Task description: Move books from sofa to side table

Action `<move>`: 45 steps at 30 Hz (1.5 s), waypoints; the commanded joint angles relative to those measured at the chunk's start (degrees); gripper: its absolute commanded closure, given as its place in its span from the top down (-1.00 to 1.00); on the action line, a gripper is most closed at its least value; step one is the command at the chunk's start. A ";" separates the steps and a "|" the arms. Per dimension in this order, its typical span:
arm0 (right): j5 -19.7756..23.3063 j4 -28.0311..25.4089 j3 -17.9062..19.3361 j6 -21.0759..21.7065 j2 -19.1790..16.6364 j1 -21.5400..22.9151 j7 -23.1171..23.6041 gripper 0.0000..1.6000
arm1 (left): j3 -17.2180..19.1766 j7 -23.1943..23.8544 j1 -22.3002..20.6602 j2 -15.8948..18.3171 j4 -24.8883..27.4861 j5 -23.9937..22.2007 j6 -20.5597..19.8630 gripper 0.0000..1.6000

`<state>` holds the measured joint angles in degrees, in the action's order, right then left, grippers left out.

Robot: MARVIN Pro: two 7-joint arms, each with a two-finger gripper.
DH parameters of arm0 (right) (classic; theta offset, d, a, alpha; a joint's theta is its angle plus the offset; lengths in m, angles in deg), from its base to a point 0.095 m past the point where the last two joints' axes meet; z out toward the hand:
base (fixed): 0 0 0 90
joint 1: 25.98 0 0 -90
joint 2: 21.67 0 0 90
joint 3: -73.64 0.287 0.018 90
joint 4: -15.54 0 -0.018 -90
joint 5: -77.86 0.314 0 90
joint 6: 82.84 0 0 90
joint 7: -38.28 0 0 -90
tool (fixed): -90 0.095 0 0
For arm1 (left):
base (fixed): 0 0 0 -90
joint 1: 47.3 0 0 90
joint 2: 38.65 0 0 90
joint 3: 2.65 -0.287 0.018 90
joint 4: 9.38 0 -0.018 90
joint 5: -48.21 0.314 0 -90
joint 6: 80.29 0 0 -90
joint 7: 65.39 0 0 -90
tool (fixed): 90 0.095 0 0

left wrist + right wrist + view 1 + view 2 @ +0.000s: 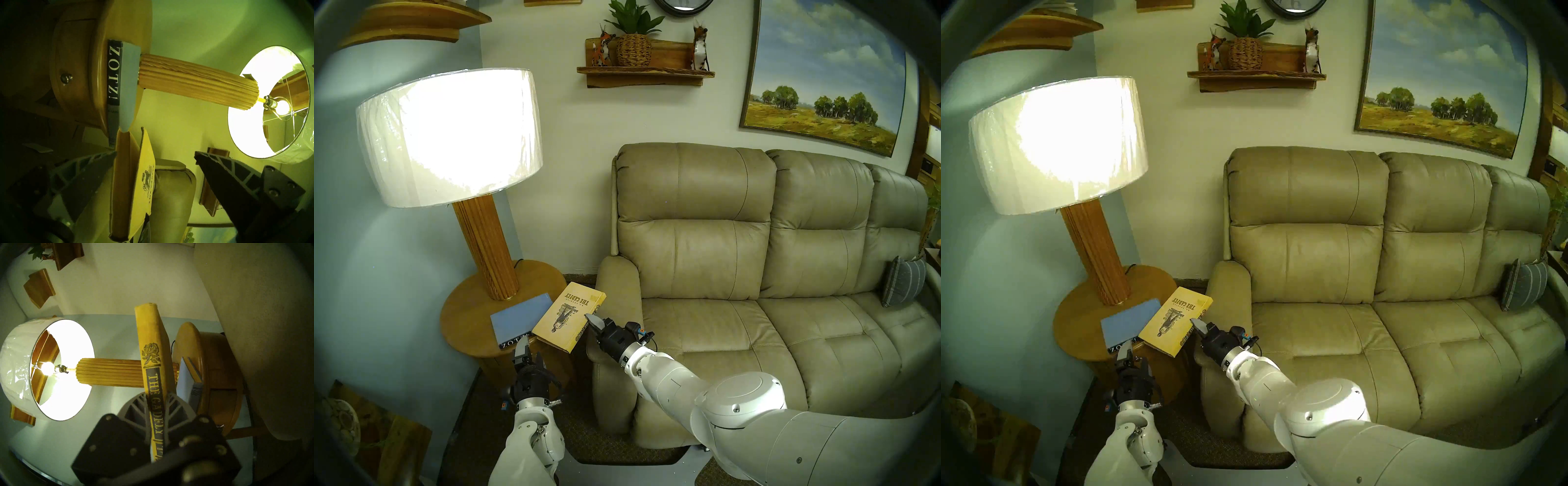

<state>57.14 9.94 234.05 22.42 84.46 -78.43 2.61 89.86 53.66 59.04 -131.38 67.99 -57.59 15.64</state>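
Note:
The light-blue book (517, 317) lies flat on the round wooden side table (463, 315), its black spine at the table's front edge. My right gripper (590, 320) is shut on the spine of the yellow book (566, 317). It holds the book tilted over the table's right edge, partly overlapping the blue book. In the right wrist view the fingers (134, 407) clamp the yellow spine (153, 353). My left gripper (530, 351) is open just below the table's front edge; in its wrist view the yellow book's corner (144, 183) sits between its fingertips. The tan sofa (755, 305) holds no book.
A tall lit lamp (449, 142) with a wooden post stands on the table behind the books. The sofa's padded left arm (616, 288) is close beside the table. A grey striped cushion (901, 285) leans at the sofa's far right. A wall shelf (644, 74) hangs above.

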 commanded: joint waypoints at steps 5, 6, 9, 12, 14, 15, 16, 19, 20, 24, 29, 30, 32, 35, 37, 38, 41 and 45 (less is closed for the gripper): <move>-0.08 -0.13 -0.03 -0.23 2.08 1.59 2.24 -1.00 | -0.19 -4.01 -1.75 1.07 -0.01 -1.11 -1.53 1.00; -0.08 -0.13 -0.01 -0.23 2.10 1.66 2.20 -1.00 | -0.15 -4.38 -1.63 1.13 0.08 -1.27 -1.64 1.00; 0.02 -0.13 0.11 -0.09 2.14 1.82 2.17 -1.00 | -0.17 -4.66 -1.22 1.41 0.42 -1.27 -1.72 1.00; 0.09 -0.13 0.18 0.20 2.14 1.86 2.21 -1.00 | -0.24 -4.85 -1.16 1.58 0.48 -1.23 -1.76 1.00; 0.06 -0.13 0.14 0.41 2.19 1.76 2.26 -1.00 | -0.21 -5.08 -1.62 1.65 0.21 -1.34 -1.76 1.00; 0.06 -0.13 0.14 0.41 2.19 1.76 2.26 -1.00 | -0.21 -5.08 -1.62 1.65 0.21 -1.34 -1.76 1.00; -0.10 -0.13 -0.02 0.47 2.20 1.53 2.42 -1.00 | -0.20 -5.04 -2.17 1.66 -0.17 -1.42 -1.75 1.00; -0.14 -0.13 -0.06 0.67 2.17 1.26 2.75 -1.00 | -0.33 -5.10 -2.80 1.78 -0.56 -1.51 -1.98 1.00; -0.17 -0.13 -0.08 0.69 2.16 1.16 2.92 -1.00 | -0.39 -5.17 -3.17 1.75 -0.83 -1.52 -1.94 1.00; -0.37 -0.13 -0.29 1.58 2.16 0.61 4.15 -1.00 | -0.56 -5.27 -5.87 1.78 -3.12 -1.80 -2.00 1.00; -0.80 -0.13 -0.73 1.84 2.26 0.16 4.93 -1.00 | -0.71 -4.88 -8.04 1.65 -4.89 -1.58 -1.37 1.00; -0.98 -0.13 -0.99 1.91 2.29 -0.01 5.04 -1.00 | -0.72 -4.31 -9.03 1.62 -5.75 -1.43 -1.09 1.00; -1.07 -0.13 -1.17 1.95 2.29 -0.16 5.18 -1.00 | -0.66 -3.96 -9.64 1.71 -6.08 -1.60 -1.24 1.00; -1.12 -0.13 -1.30 2.01 2.25 -0.28 5.30 -1.00 | -0.67 -3.47 -9.88 1.73 -6.14 -1.43 -1.06 1.00; -1.21 -0.13 -1.44 2.08 2.19 -0.38 5.32 -1.00 | -0.66 -2.95 -10.08 1.74 -6.27 -1.32 -0.99 1.00; -1.31 -0.13 -1.56 2.16 2.15 -0.44 5.31 -1.00 | -0.67 -2.76 -10.22 1.75 -6.40 -1.25 -0.93 1.00; -1.36 -0.13 -1.63 2.26 2.13 -0.46 5.37 -1.00 | -0.61 -2.78 -10.52 1.77 -6.73 -1.21 -0.75 1.00; -1.47 -0.20 -1.81 2.53 2.23 -0.51 5.85 -1.00 | -0.41 -4.23 -11.80 2.03 -8.33 -1.65 -0.76 1.00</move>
<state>55.92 9.67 232.66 24.69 85.29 -79.70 6.16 89.19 49.70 50.29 -129.43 60.47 -58.83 15.05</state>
